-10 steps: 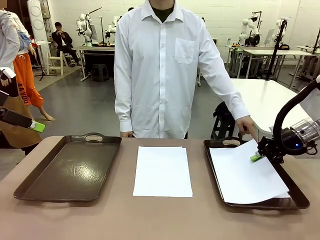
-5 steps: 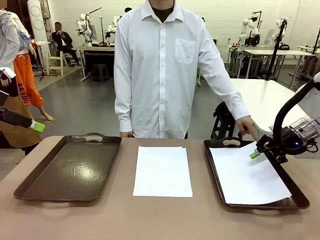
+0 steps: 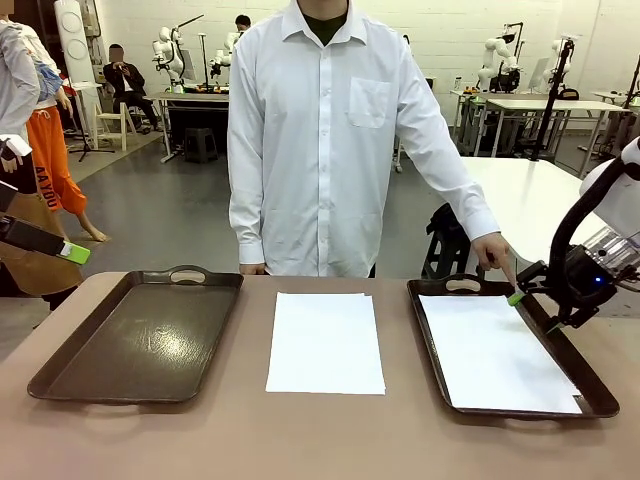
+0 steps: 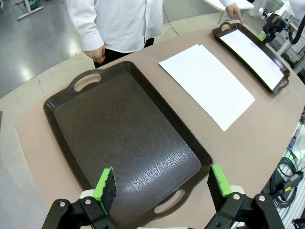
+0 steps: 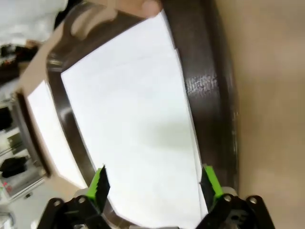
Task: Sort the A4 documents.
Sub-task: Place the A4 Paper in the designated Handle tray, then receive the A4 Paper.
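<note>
Lying flat, thin white sheet point(image 3: 495, 350) in glossy brown tray point(image 3: 598, 398).

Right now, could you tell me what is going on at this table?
The right arm's open fingers hang over the right tray, where a sheet lies flat, with a person's hand at its far corner. More paper lies stacked mid-table. The left arm's open fingers hover above the left tray.

This is a robot lab. A white robot arm point(image 3: 612, 185) hangs over the brown table point(image 3: 320, 440). Behind that table are a grey floor point(image 3: 170, 210) and white work tables point(image 3: 530, 195).
</note>
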You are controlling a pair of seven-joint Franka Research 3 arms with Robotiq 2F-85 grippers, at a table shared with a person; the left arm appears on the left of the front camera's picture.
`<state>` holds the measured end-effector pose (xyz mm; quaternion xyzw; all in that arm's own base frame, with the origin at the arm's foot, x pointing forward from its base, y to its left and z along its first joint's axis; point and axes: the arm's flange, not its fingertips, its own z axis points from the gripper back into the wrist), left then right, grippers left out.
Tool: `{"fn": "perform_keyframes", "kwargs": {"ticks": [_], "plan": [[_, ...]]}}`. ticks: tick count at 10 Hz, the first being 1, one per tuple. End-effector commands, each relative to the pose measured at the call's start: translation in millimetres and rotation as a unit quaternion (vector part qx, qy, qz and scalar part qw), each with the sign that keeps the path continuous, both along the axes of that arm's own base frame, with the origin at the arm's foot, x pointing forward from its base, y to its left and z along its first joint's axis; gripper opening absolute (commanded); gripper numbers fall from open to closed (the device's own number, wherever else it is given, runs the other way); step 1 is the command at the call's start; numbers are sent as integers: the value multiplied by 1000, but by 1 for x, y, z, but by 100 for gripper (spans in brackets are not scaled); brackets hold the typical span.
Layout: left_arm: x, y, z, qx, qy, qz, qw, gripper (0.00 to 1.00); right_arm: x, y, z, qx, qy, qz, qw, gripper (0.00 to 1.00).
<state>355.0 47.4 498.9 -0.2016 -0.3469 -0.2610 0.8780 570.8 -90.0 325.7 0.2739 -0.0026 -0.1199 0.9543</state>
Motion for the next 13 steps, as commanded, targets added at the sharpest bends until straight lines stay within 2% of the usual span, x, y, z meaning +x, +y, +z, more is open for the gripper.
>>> {"fn": "perform_keyframes", "kwargs": {"ticks": [1, 2, 5, 6, 13], "plan": [[1, 2, -3, -7, -5, -10, 1000, 100, -15, 15, 9, -66, -4, -39, 997, 100], [1, 2, -3, -7, -5, -10, 1000, 100, -15, 21, 14, -77, -15, -38, 996, 100], [1, 2, -3, -7, -5, -10, 1000, 100, -9, 29, 16, -67, -15, -42, 997, 100], [1, 2, -3, -7, -5, -10, 1000, 100, -8, 21, 20, -62, -23, -25, 997, 100], [1, 2, -3, -7, -5, -10, 1000, 100, -8, 21, 20, -62, -23, -25, 997, 100]]}}
